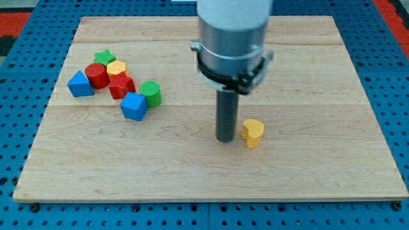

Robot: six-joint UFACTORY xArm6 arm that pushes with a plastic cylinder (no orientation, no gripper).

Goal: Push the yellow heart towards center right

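Observation:
The yellow heart (252,132) lies on the wooden board (211,172), a little right of and below the board's middle. My tip (225,138) stands on the board just to the left of the heart, very close to it, with a thin gap or light contact that I cannot tell apart. The rod rises from the tip into the grey arm (233,38) at the view's top.
A cluster of blocks sits at the view's left: a green star (104,58), a yellow block (116,68), a red cylinder (97,76), a blue block (80,84), a red block (121,85), a green cylinder (151,93) and a blue block (133,106).

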